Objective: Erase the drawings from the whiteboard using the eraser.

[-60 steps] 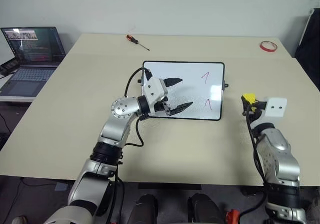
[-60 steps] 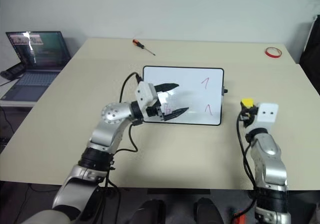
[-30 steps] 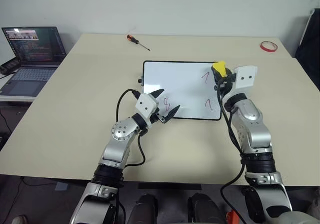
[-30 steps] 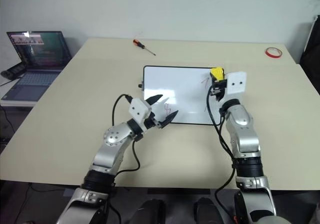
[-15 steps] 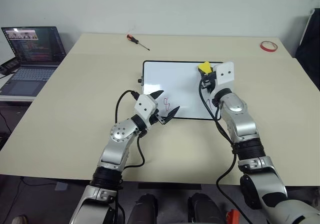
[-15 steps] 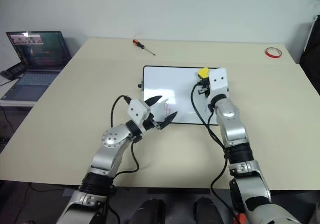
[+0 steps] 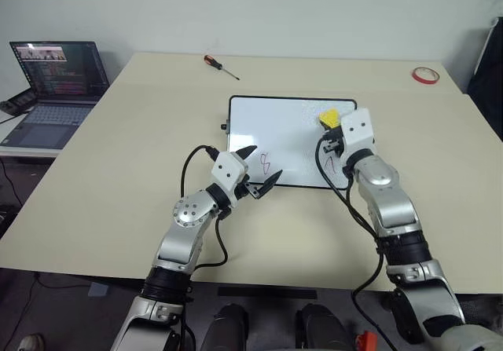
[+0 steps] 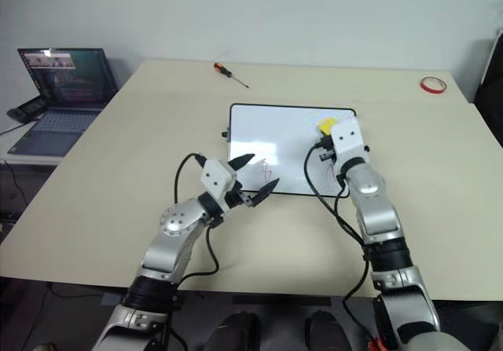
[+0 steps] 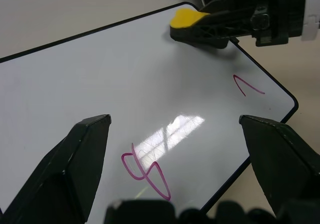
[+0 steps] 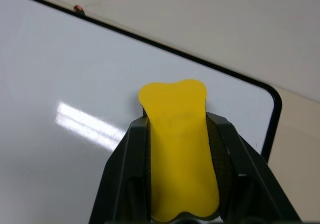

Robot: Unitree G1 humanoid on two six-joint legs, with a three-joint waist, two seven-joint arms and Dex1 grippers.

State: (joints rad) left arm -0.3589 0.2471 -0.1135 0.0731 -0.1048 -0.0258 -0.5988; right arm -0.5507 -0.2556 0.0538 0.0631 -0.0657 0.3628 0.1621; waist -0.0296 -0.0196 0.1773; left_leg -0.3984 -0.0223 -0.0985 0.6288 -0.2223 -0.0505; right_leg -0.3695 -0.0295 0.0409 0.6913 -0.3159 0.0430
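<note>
Yellow eraser (image 10: 179, 149) sits pinched between the two black fingers of my right gripper (image 7: 332, 128), squeezed in at the middle so its free end flares out. I see it low over the whiteboard's (image 7: 275, 123) far right corner; from the left wrist view its dark underside looks down at the surface there, though I cannot tell whether it actually touches. The board lies flat on the beige table (image 7: 118, 178), black frame all round, a small knob on its left edge.

Two drawings show on the white surface: an "8"-like purple loop (image 9: 145, 170) near the front edge, towards the left, and one arrow-like "1" (image 9: 247, 85) near the front right corner, on the near side of the eraser. The patch of board around the eraser reads clean in the right wrist view.

My left gripper (image 7: 258, 170) hangs at the board's front edge with its fingers spread wide and nothing between them; the loop sits just beyond the tips, framed by them in the left wrist view.

Further out, a red-handled screwdriver (image 7: 218, 65) lies on the table behind the board, well apart from it. A red tape ring (image 7: 424, 74) rests near the far right corner of the table. An open laptop (image 7: 53, 84) stands on a separate surface off to the left.
</note>
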